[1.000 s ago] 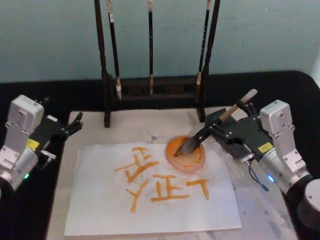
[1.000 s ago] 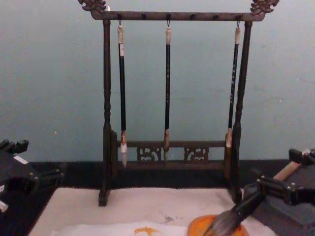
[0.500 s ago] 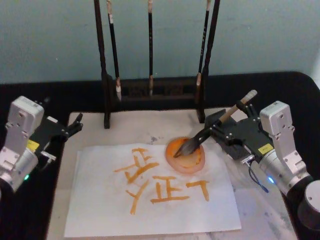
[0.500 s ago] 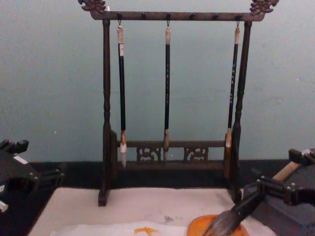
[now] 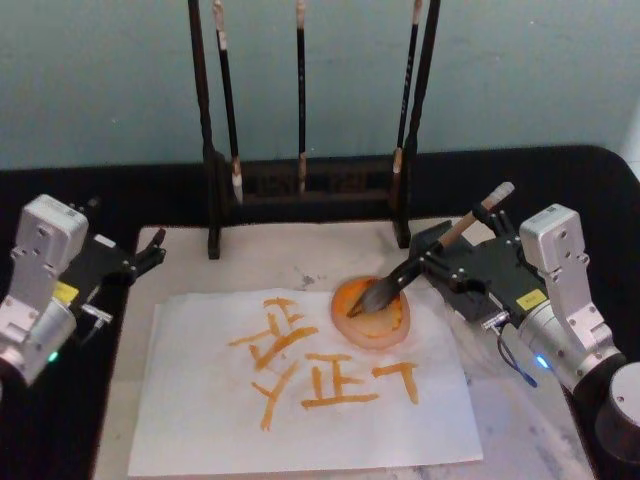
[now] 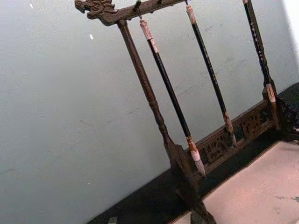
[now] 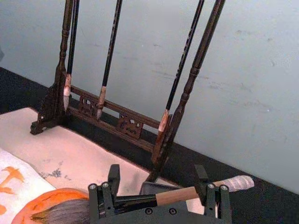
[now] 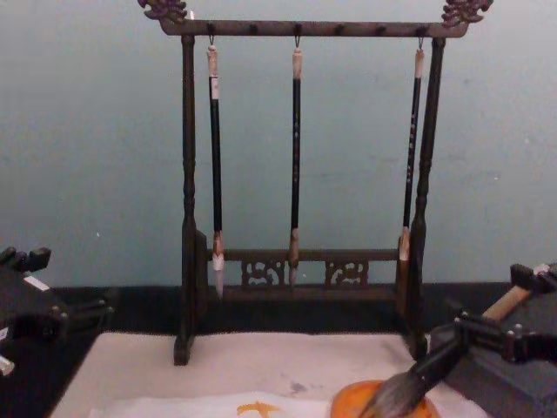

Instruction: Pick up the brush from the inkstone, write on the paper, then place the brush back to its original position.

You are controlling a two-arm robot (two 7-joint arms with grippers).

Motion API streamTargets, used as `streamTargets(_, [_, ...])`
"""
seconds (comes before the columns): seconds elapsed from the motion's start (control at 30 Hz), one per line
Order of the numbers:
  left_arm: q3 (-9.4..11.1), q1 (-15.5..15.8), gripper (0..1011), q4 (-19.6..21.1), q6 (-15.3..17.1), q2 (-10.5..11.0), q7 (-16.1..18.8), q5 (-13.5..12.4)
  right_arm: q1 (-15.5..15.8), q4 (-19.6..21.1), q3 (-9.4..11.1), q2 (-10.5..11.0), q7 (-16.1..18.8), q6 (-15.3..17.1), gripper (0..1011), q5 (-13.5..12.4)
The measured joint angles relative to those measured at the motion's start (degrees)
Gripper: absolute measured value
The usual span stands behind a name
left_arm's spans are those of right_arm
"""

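Note:
The brush (image 5: 474, 214) has a pale tan handle and a black lower shaft, and it slants down to the left. Its bushy grey tip rests in the orange inkstone (image 5: 392, 326). My right gripper (image 5: 431, 256) is open at the brush's shaft, just right of the inkstone. In the right wrist view the brush (image 7: 178, 195) lies across the right gripper (image 7: 156, 192), with its bristles over the inkstone (image 7: 45, 201). The chest view shows the brush (image 8: 504, 304) tilted by the right gripper (image 8: 484, 336). The white paper (image 5: 200, 405) carries several orange characters. My left gripper (image 5: 149, 250) is parked at the mat's left edge.
A dark wooden rack (image 5: 300, 182) with three thin hanging brushes stands at the back of the beige felt mat (image 5: 270, 255). The rack's right post is close behind the right gripper. The black tabletop (image 5: 580, 175) surrounds the mat.
The brush tip has stayed still in the inkstone, and the right gripper has not moved. The left arm has barely moved.

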State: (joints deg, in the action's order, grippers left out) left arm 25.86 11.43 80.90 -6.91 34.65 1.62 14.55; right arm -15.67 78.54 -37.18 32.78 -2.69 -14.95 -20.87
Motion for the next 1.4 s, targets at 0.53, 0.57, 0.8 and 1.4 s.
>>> streamTargets(0.53, [0.0,0.0,1010,0.0,0.0,0.0,0.0,0.0,0.0,0.0,0.0,0.0,0.0,-0.01,1000,0.0])
streamTargets(0.57, [0.0,0.0,1010,0.0,0.0,0.0,0.0,0.0,0.0,0.0,0.0,0.0,0.0,0.0,1000,0.0])
streamTargets(0.8, [0.0,0.0,1010,0.0,0.0,0.0,0.0,0.0,0.0,0.0,0.0,0.0,0.0,-0.01,1000,0.0])
streamTargets(1.4, [0.0,0.0,1010,0.0,0.0,0.0,0.0,0.0,0.0,0.0,0.0,0.0,0.0,0.0,1000,0.01])
